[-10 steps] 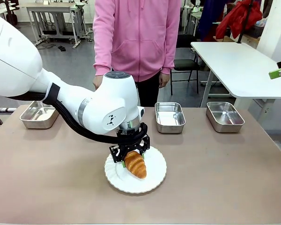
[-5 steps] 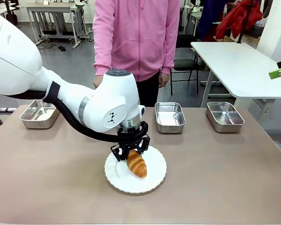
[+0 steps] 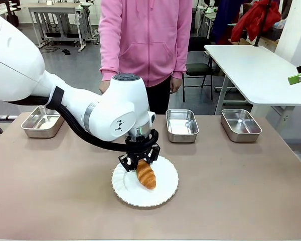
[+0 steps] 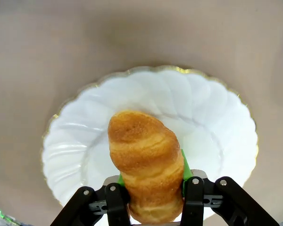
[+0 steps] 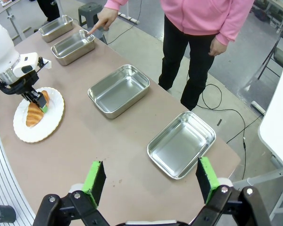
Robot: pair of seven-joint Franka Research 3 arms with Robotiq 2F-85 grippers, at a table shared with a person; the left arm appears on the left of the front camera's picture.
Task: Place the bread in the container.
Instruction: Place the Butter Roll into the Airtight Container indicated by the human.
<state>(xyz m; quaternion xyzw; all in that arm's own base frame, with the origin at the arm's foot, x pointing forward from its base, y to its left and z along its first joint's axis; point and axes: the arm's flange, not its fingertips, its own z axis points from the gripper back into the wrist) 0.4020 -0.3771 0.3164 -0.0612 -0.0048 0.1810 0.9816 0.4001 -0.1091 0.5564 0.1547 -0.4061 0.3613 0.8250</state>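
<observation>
The bread, a golden-brown croissant, is on a scalloped white plate at the table's middle front. My left gripper is shut on its upper end. In the left wrist view the green pads pinch the croissant on both sides, and its free end rests on the plate. My right gripper hangs open and empty, high above the table's right end. From there I see the croissant and the left gripper. The person's finger points at a steel tray.
Several steel trays line the far edge: one at far left, one at centre right, one at right. My left arm hides the pointed-at tray in the front view. The person in pink stands behind the table.
The left gripper's jaws have closed on the croissant's upper end. The croissant still lies on the plate. The right arm has not moved.
</observation>
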